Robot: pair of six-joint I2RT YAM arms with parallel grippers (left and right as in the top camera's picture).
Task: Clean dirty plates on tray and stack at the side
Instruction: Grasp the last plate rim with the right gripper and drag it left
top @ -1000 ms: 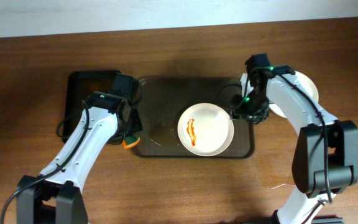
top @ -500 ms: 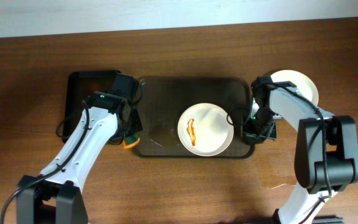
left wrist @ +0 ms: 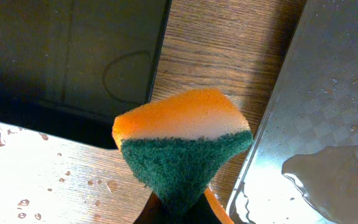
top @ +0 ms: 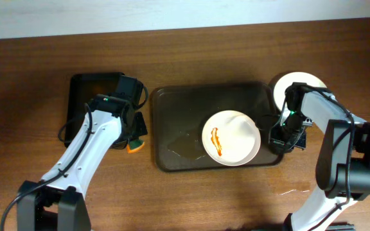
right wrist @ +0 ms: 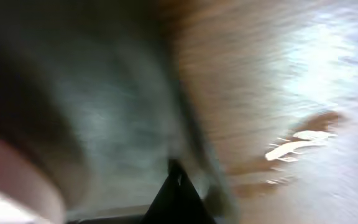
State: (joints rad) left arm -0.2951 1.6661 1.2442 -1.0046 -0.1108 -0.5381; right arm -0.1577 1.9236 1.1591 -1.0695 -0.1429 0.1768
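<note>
A dark tray [top: 178, 122] holds one white plate [top: 233, 138] with an orange smear [top: 215, 141]. My right gripper [top: 281, 142] is shut on the tray's right rim; the right wrist view is blurred, with the closed fingertips [right wrist: 176, 168] at the tray's rim [right wrist: 117, 124]. A clean white plate [top: 300, 83] lies on the table just right of the tray's far corner. My left gripper [top: 133, 138] is shut on an orange and green sponge [left wrist: 182, 143], held above the table left of the tray [left wrist: 328, 93].
A black container [top: 92, 90] stands at the left beside the sponge and shows again as the black container [left wrist: 67, 56] in the left wrist view. A water puddle [left wrist: 328, 180] lies on the tray's left part. Wet streaks [right wrist: 297, 143] mark the wood on the right.
My right gripper came down to the tray's right edge, shut, and moved right; the tray and the smeared plate slid right with it. The left arm has stayed still.
</note>
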